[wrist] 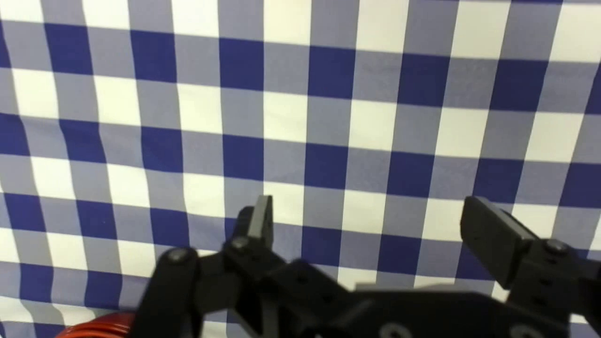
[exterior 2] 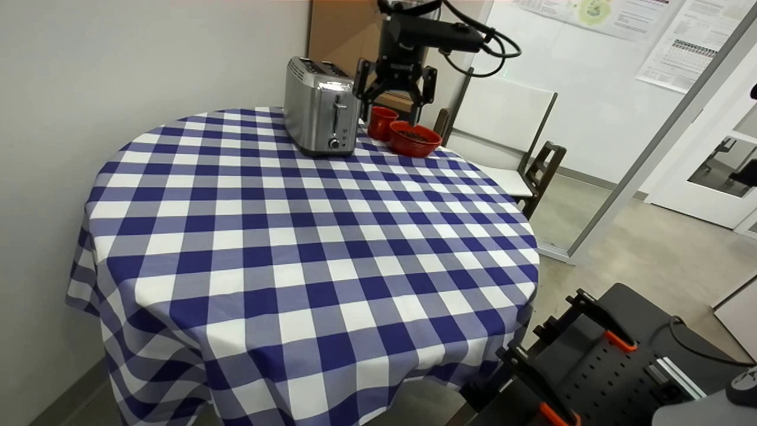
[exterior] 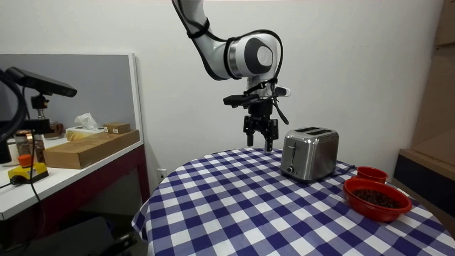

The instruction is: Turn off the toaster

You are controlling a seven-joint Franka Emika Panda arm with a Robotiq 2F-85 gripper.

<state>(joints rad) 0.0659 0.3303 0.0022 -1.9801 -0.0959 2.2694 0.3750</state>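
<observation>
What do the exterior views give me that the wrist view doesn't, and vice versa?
Only the exterior views: the toaster with its lever and knob, the dark contents of the red bowl, and the white wall.
Only the wrist view: the look down onto the checkered cloth past the pincer.
Both: the cloth itself, the open pincer, and something red, though the wrist view catches just a curved edge at its lower left, too little to name.

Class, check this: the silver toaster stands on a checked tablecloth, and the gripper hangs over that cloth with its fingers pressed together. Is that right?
Not quite: the wrist view shows the gripper open, its fingers apart. It does hang over the tablecloth, where the silver toaster stands.
</observation>
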